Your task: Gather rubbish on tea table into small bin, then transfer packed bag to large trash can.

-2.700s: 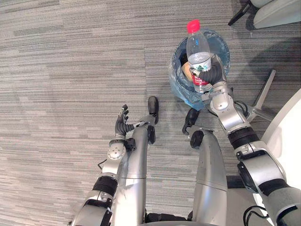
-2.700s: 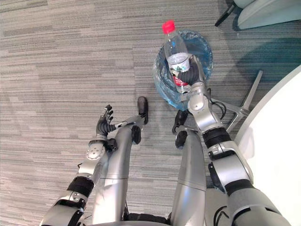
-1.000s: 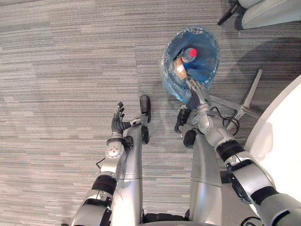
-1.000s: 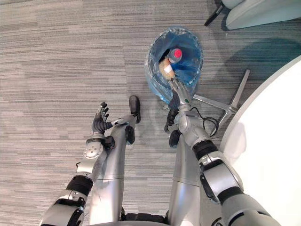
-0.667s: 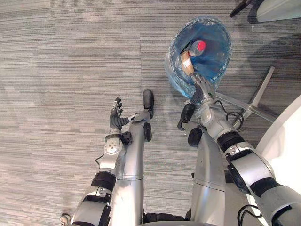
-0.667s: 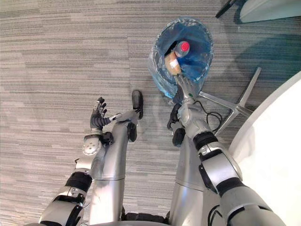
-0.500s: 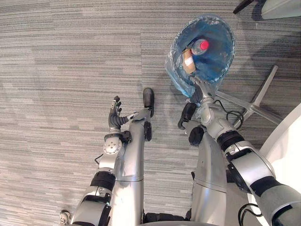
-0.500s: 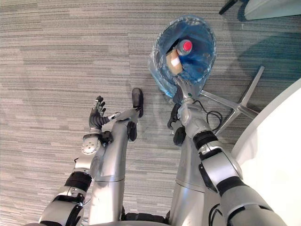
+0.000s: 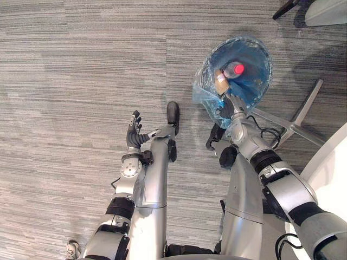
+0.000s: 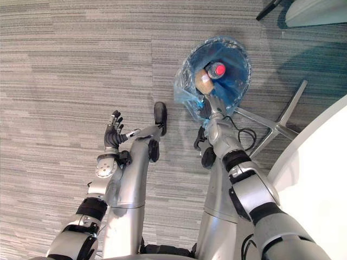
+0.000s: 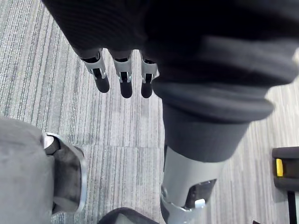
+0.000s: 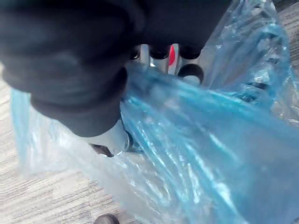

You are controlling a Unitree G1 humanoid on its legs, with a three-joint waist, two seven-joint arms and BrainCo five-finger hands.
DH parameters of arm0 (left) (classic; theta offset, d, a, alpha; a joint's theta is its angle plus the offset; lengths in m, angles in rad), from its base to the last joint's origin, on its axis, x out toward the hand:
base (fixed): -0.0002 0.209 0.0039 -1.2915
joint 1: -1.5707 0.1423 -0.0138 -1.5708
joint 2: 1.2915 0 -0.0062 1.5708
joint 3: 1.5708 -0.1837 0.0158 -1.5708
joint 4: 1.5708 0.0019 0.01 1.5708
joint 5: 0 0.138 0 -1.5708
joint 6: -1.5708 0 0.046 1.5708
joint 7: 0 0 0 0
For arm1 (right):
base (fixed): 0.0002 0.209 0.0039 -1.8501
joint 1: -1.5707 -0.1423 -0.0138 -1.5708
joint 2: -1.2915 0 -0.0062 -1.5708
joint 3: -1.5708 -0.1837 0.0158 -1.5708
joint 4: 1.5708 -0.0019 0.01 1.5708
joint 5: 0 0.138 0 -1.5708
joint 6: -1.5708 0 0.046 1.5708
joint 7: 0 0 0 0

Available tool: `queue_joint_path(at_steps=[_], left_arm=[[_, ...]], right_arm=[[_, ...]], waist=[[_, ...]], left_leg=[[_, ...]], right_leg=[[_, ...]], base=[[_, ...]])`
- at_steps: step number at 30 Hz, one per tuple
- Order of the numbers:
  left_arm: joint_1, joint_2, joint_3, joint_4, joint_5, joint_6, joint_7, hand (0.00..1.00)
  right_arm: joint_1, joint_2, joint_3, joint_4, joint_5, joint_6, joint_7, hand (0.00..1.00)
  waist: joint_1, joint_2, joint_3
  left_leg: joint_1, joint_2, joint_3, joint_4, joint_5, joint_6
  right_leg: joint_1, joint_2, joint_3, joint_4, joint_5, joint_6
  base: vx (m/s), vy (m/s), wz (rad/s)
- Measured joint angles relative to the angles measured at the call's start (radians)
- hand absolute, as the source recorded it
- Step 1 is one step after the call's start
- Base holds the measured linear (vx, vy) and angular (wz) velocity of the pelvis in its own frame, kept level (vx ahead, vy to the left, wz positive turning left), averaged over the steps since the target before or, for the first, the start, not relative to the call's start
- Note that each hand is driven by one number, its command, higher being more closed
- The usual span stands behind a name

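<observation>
The small bin lined with a blue plastic bag [image 9: 264, 57] stands on the carpet in front of me. Inside it lie a clear bottle with a red cap [image 9: 239, 69] and a brown piece of rubbish [image 9: 220, 81]. My right hand [image 9: 232, 111] is at the bag's near rim. Its fingers [image 12: 159, 52] reach inside and the thumb sits outside, so the blue film [image 12: 210, 149] is pinched between them and bunches toward the hand. My left hand [image 9: 133, 135] hangs over bare carpet to the left with relaxed, straight fingers [image 11: 124, 81], holding nothing.
A metal chair-base leg [image 9: 303, 108] lies right of the bin. The white table's curved edge [image 9: 336, 162] is at the lower right, and a pale chair [image 9: 325, 11] is in the far right corner. Grey striped carpet stretches out on the left.
The bottle my right hand held above the bin now lies inside it. That hand has dropped to the bag's near rim and closed on the film. The camera has shifted slightly.
</observation>
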Motion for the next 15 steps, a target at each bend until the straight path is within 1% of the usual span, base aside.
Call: queue_joint_path(at_steps=[1, 5, 8, 11, 12, 15], left_arm=[[0.000, 0.000, 0.003, 0.000, 0.000, 0.001, 0.000, 0.00], [0.000, 0.000, 0.007, -0.001, 0.000, 0.003, 0.000, 0.00], [0.001, 0.000, 0.008, -0.004, 0.000, 0.014, 0.001, 0.00], [0.014, -0.001, 0.027, -0.011, 0.002, 0.028, 0.001, 0.00], [0.028, -0.004, 0.030, -0.023, 0.003, 0.031, 0.001, 0.00], [0.047, -0.011, 0.035, -0.025, 0.004, 0.037, -0.001, 0.00]], right_arm=[[0.012, 0.003, -0.002, -0.048, 0.005, -0.001, -0.001, 1.00], [0.041, 0.012, -0.005, -0.134, 0.018, -0.002, -0.005, 1.00], [0.088, 0.030, -0.041, -0.241, 0.047, -0.005, -0.021, 1.00], [0.137, 0.065, -0.070, -0.338, 0.083, -0.010, -0.023, 1.00], [0.158, 0.082, -0.080, -0.380, 0.102, -0.018, -0.024, 1.00], [0.227, 0.112, -0.111, -0.487, 0.160, -0.042, -0.044, 1.00]], waist=[[-0.001, 0.000, 0.000], [-0.003, 0.000, 0.000], [-0.004, 0.000, 0.000], [-0.017, -0.002, -0.001], [-0.027, -0.002, -0.001], [-0.031, -0.002, -0.001]], left_leg=[[0.000, 0.001, 0.000, 0.004, 0.000, 0.000], [0.000, 0.005, -0.002, 0.017, -0.004, -0.001], [0.004, 0.008, -0.002, 0.019, -0.006, 0.001], [0.026, 0.011, -0.001, 0.018, -0.006, 0.000], [0.038, 0.013, -0.001, 0.017, -0.006, 0.001], [0.084, 0.020, 0.001, 0.007, -0.008, -0.002]], right_leg=[[0.001, 0.001, 0.000, 0.002, 0.000, 0.000], [0.004, 0.002, -0.001, 0.011, -0.001, 0.001], [0.008, 0.004, -0.002, 0.012, -0.002, 0.002], [0.030, 0.006, -0.002, 0.012, -0.002, 0.002], [0.043, 0.008, -0.003, 0.008, -0.002, 0.002], [0.087, 0.017, -0.002, -0.008, -0.001, 0.002]], base=[[-0.05, 0.008, -0.02], [-0.05, 0.006, -0.03], [-0.06, 0.003, -0.01], [-0.06, -0.002, -0.02], [-0.06, -0.006, -0.04], [-0.04, -0.011, -0.07]])
